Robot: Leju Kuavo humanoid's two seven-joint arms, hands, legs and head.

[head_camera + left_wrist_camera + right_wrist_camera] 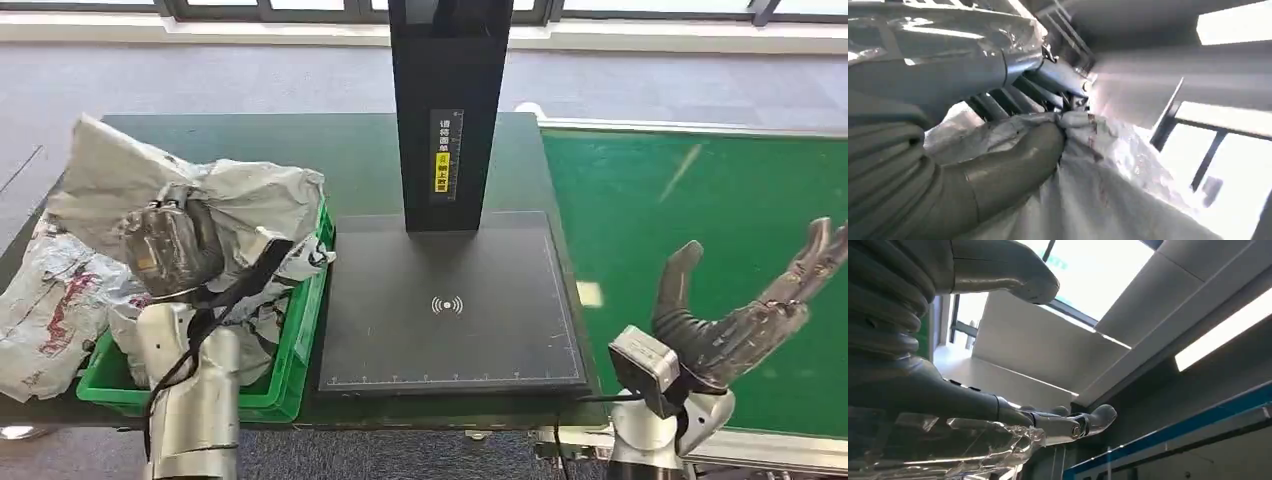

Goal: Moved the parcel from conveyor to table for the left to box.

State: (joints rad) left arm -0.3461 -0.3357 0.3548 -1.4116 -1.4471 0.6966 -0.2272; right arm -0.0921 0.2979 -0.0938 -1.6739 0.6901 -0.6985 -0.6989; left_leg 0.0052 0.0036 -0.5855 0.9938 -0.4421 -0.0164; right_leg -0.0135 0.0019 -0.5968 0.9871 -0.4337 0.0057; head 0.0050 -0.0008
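My left hand [170, 245] grips a crumpled grey plastic parcel [240, 200] over the green box [300, 345] at the table's left side. In the left wrist view the thumb and fingers [1048, 85] pinch a fold of the parcel [1128, 170]. My right hand [740, 320] hovers over the green conveyor [700, 200] at the right, palm up, fingers spread, with nothing in it. The right wrist view has that hand [998, 412] against the ceiling, fingers extended and holding nothing.
A black scanner plate [450, 300] with a tall black pillar [450, 110] fills the middle of the dark green table [360, 160]. Another crumpled white parcel with red print [50, 310] lies over the box's left side and the table edge.
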